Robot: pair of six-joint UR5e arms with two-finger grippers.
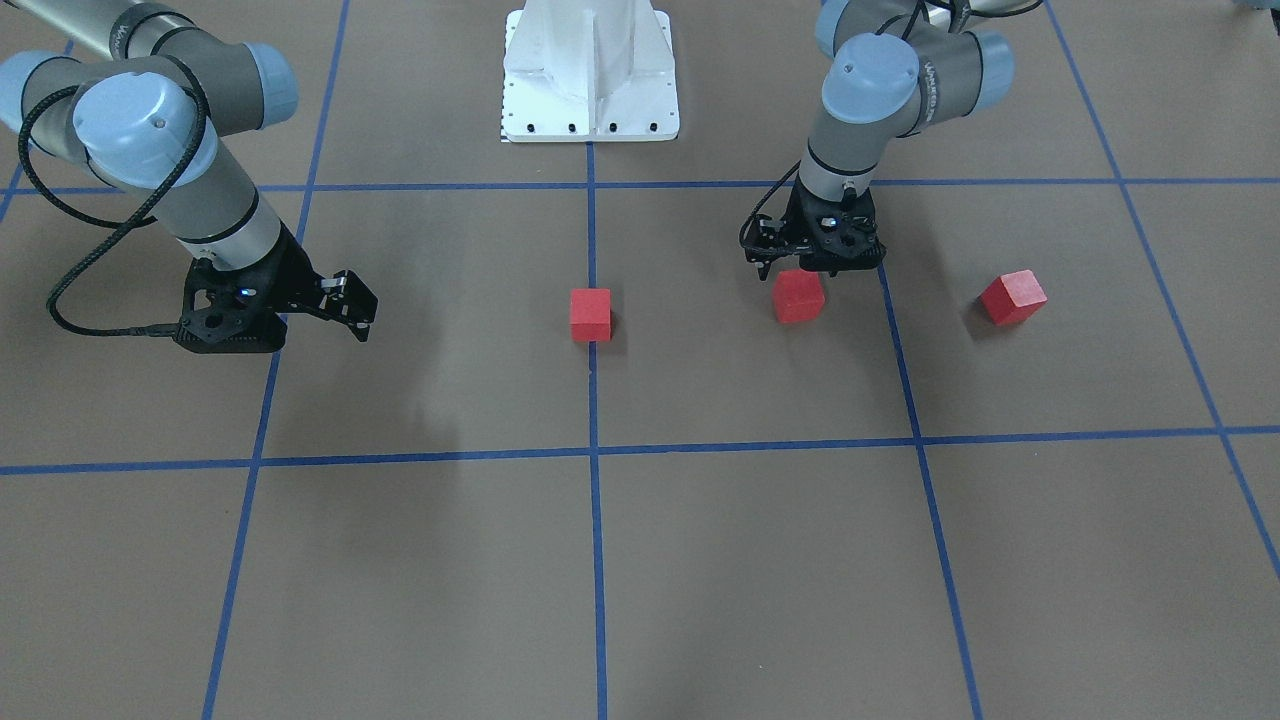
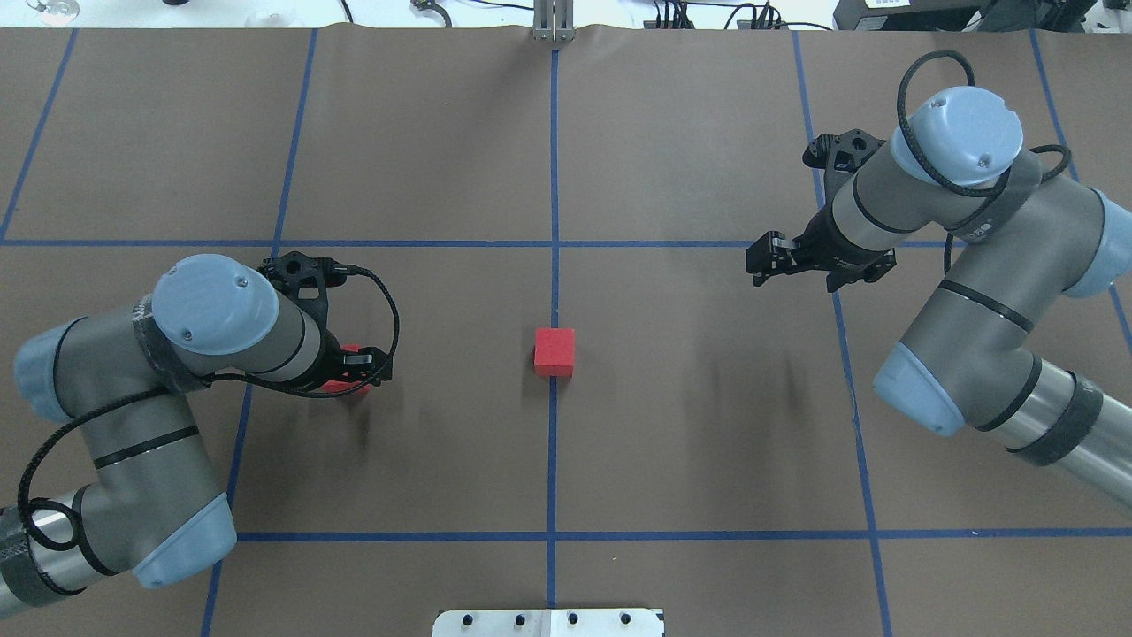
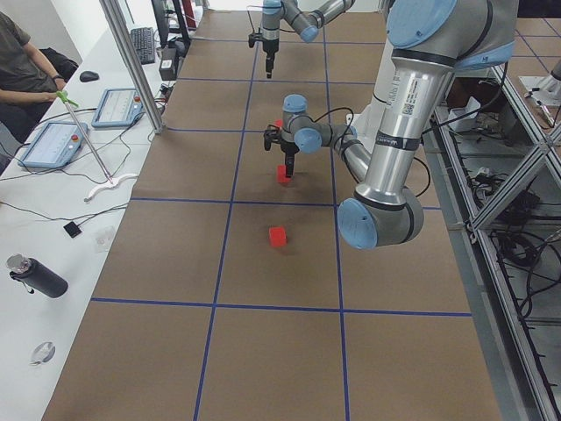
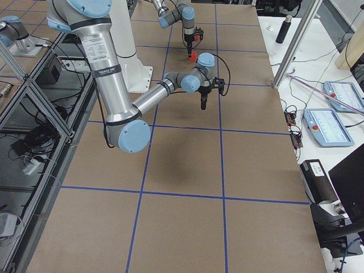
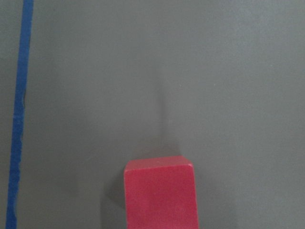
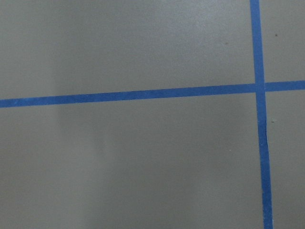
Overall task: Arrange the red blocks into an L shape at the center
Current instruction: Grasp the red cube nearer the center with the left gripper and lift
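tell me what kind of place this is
Probably a robotics lab: left arm and right arm over a table gridded with blue tape, control tablets on a side desk, a person seated there.

In the overhead view we saw only red slivers of one red block [image 2: 338, 386] under the left hand [image 1: 812, 268]. The outer red block [image 1: 1013, 297] lay wholly hidden beneath the left arm [image 2: 221, 332]. The bottom edge of the left wrist view cut off the nearer block. The right hand [image 2: 768, 261] was small in frame, and both hands' jaws stood open.
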